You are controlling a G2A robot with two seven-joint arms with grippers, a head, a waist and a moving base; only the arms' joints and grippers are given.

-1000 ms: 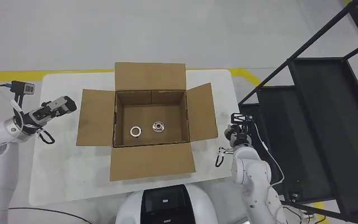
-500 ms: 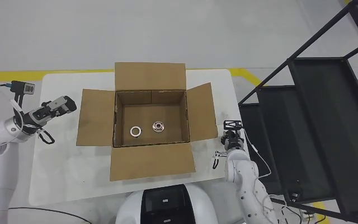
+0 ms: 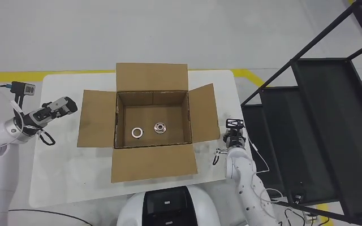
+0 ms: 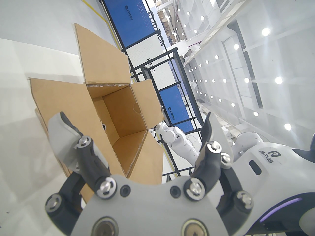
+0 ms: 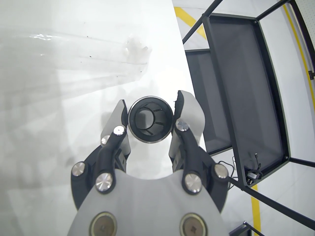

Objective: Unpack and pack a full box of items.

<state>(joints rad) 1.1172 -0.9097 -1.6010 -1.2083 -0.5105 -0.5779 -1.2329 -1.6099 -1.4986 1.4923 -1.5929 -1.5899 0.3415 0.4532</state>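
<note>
Two dark shelves stand beside right pincer gripping a cylinder.

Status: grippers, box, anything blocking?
Right gripper shut on black cylinder at table edge. Left gripper open beside box. Box open, two rings inside. Clear film on table.

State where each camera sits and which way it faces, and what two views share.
Top view: above the arms, looking down on the table and the open box; both arms show at its sides.
Left wrist view: behind the left gripper, facing sideways into the box; its two spread fingers show.
Right wrist view: behind the right gripper, looking down at the table edge; its fingers clamp a black round part.
Shared: top and left wrist views both show the box.
</note>
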